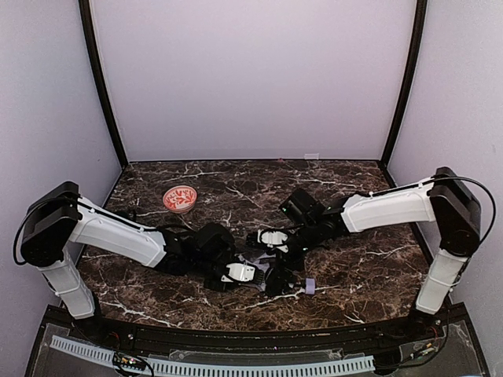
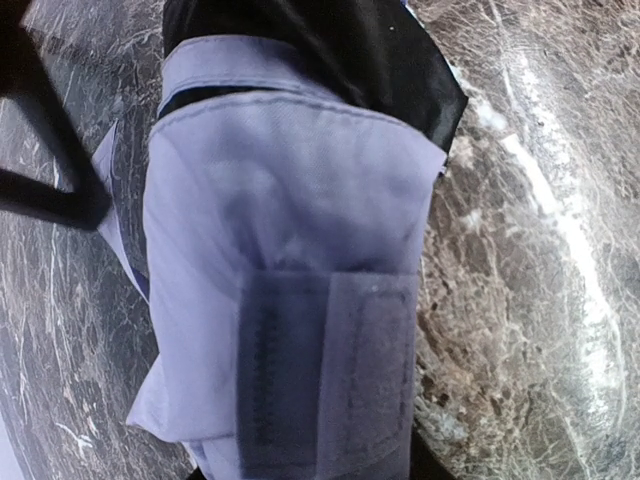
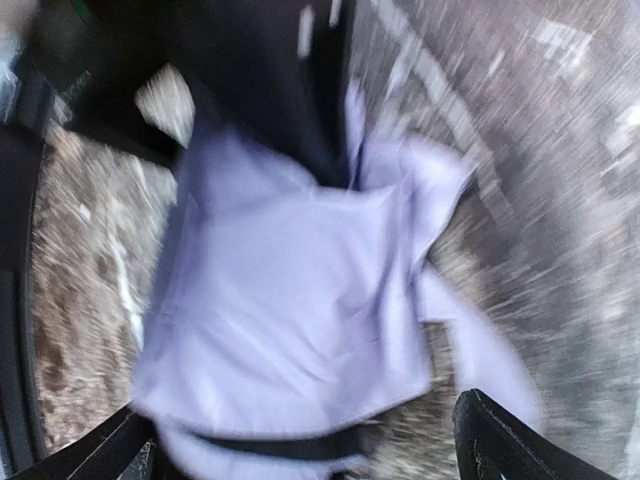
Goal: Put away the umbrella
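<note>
Right wrist view: my right jaws gape, holding nothing; my left jaws grip the umbrella. I'd bunch its folds tight first.

The umbrella lies on the table near its front edge, about midway between the two arms. Its handle points right. The left tool is against the umbrella's left side; the right tool is just behind it. A bowl sits well behind, to the left.
</note>
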You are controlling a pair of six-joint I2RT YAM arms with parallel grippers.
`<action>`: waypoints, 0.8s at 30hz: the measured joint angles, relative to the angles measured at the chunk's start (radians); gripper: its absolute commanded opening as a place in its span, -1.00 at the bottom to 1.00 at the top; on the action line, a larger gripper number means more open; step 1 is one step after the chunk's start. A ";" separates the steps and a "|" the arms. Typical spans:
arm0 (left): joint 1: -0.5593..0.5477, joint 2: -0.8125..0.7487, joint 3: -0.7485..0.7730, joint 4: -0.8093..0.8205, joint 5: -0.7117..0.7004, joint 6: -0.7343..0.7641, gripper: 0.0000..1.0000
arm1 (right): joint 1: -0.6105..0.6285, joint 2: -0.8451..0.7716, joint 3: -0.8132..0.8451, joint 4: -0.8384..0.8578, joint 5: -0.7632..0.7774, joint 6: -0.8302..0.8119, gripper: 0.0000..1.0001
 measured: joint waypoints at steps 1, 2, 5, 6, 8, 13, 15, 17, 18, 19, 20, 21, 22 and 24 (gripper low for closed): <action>0.000 0.000 -0.002 0.001 0.000 0.003 -1.00 | -0.010 -0.024 0.000 0.002 -0.012 -0.005 0.99; -0.001 0.000 -0.006 0.005 -0.001 0.006 -1.00 | -0.021 -0.060 0.000 0.006 -0.030 -0.006 0.99; -0.003 -0.001 -0.013 0.016 -0.004 0.018 -1.00 | -0.055 -0.178 -0.013 0.063 -0.065 0.007 0.99; -0.005 -0.003 -0.015 0.020 -0.006 0.024 -1.00 | -0.073 -0.237 -0.034 0.114 -0.067 0.022 0.99; -0.006 -0.006 -0.023 0.031 -0.007 0.034 -1.00 | -0.108 -0.379 -0.127 0.295 -0.031 0.074 0.99; -0.006 -0.012 -0.043 0.061 -0.008 0.064 -1.00 | -0.186 -0.597 -0.334 0.686 0.135 0.217 0.82; -0.006 -0.012 -0.043 0.062 -0.008 0.072 -1.00 | -0.206 -0.542 -0.257 0.629 0.156 0.245 0.45; -0.006 -0.012 -0.043 0.062 -0.008 0.078 -1.00 | -0.213 -0.412 -0.082 0.477 0.158 0.296 0.23; -0.006 -0.012 -0.043 0.062 -0.009 0.081 -1.00 | -0.213 -0.348 -0.011 0.420 0.155 0.317 0.21; -0.006 -0.012 -0.042 0.062 -0.011 0.084 -1.00 | -0.213 -0.302 0.039 0.365 0.153 0.336 0.21; -0.007 -0.012 -0.042 0.061 -0.012 0.086 -1.00 | -0.213 -0.255 0.078 0.305 0.147 0.366 0.23; -0.007 -0.012 -0.042 0.061 -0.013 0.089 -1.00 | -0.212 -0.212 0.095 0.246 0.140 0.395 0.23; -0.007 -0.012 -0.042 0.061 -0.013 0.090 -1.00 | -0.211 -0.184 0.094 0.195 0.135 0.414 0.24; -0.007 -0.012 -0.042 0.061 -0.014 0.092 -1.00 | -0.206 -0.138 0.068 0.097 0.134 0.437 0.24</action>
